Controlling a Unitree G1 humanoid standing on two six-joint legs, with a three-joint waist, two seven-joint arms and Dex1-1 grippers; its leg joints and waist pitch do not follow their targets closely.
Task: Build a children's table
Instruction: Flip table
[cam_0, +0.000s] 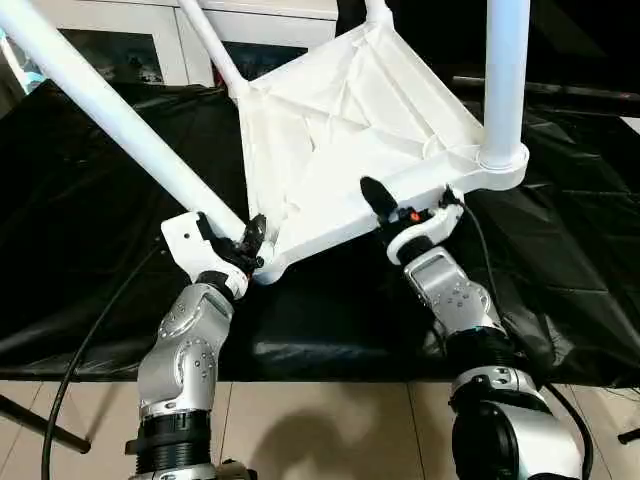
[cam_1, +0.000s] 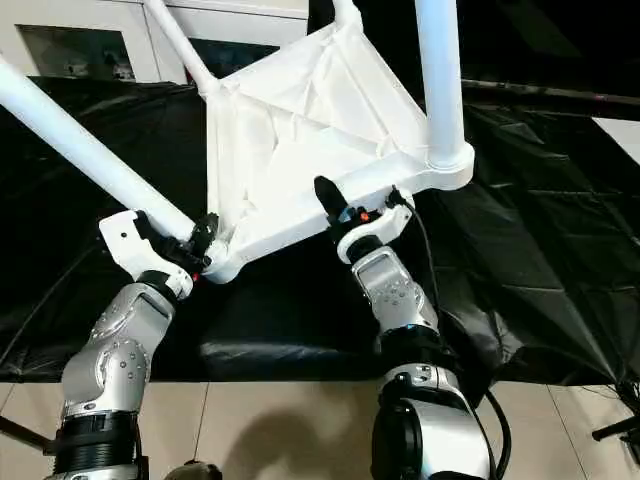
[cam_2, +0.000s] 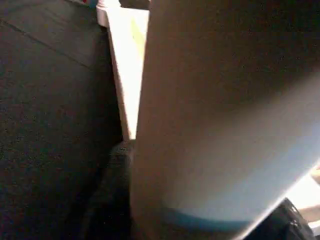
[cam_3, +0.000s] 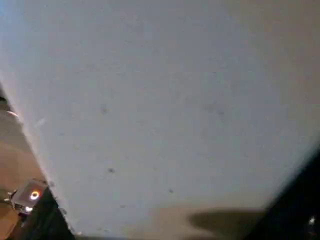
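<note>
Gripping a leg (cam_0: 120, 115) beside the upturned tabletop (cam_0: 340, 140), left tool (cam_0: 250, 245); right tool (cam_1: 345, 205) at tabletop rim, grip unclear. Left wrist view adds leg close-up.

tabletop (cam_0: 350, 130) on black cloth (cam_0: 90, 250), legs (cam_0: 120, 120) pointing up

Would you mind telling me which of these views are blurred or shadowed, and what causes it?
Left wrist view: the table leg sits so close it is soft and half shadowed. Right wrist view: the tabletop is a featureless blur, dim at one corner. Head views: sharp, evenly lit; the black cloth shows mild sheen.
</note>
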